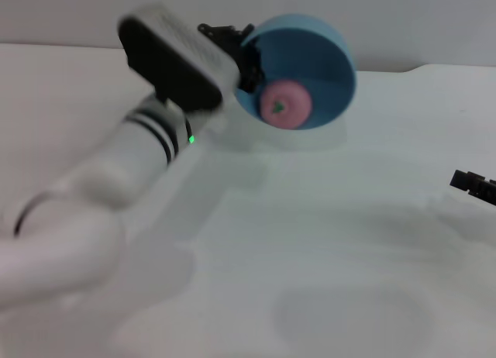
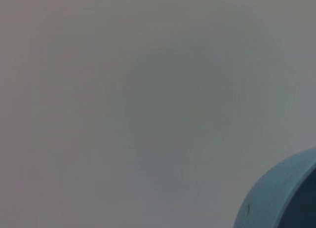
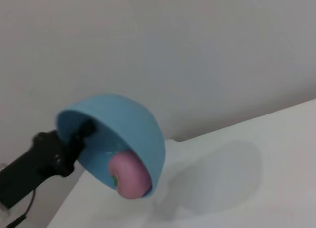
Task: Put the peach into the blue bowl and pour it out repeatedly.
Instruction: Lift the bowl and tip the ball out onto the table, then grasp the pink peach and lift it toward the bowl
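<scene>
We see the left gripper in the upper middle of the head view, clamped on the rim of the smooth, glossy light-blue round plastic bowl, one dark finger inside the wall and one outside. The bowl is lifted off the white surface and tipped steeply, its mouth turned toward the camera and downward. The small round matte pink toy peach, green stem mark showing, sits at the lowest part of the bowl, right at the lip and on the point of rolling out. The right wrist view shows the same from the side: the bowl tilted over, the peach bulging past the lower edge, the left gripper pinching the rim at the left of that frame. The left wrist view catches only a slice of the bowl in its lower right corner.

The right gripper shows only as a dark tip at the right edge of the head view, low over the surface; we cannot tell how its fingers stand.

We judge the bowl light and stiff but slick, so a firm rim pinch suits it. The peach looks light and free-rolling; it is best taken across its middle once it settles.
</scene>
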